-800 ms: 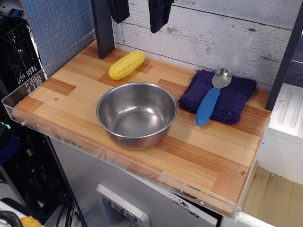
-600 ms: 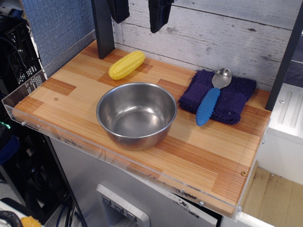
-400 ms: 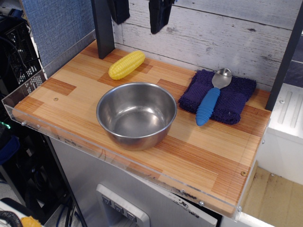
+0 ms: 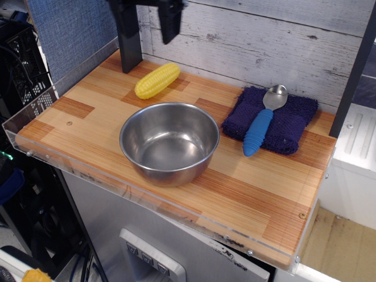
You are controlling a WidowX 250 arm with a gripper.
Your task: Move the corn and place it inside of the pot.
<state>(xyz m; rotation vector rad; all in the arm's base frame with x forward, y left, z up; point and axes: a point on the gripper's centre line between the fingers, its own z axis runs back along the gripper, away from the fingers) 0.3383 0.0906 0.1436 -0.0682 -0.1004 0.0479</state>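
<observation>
**Claw moving in above the corn**

The black claw [image 4: 154,17] is hanging with its fingers apart, holding nothing. The small yellow bumpy plastic corn [image 4: 157,80] is lying on the wood right below it. The round shiny steel pot [image 4: 169,141] is sitting below and farther forward. The corn is probably light, hard and bumpy, so pinching across its fat middle looks best.

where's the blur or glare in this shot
In the observation.image view, the gripper at the top edge is smeared by motion blur; the corn, spoon and cloth are sharp. The pot shows soft bright reflections on its inner wall, with no blown-out glare.
</observation>
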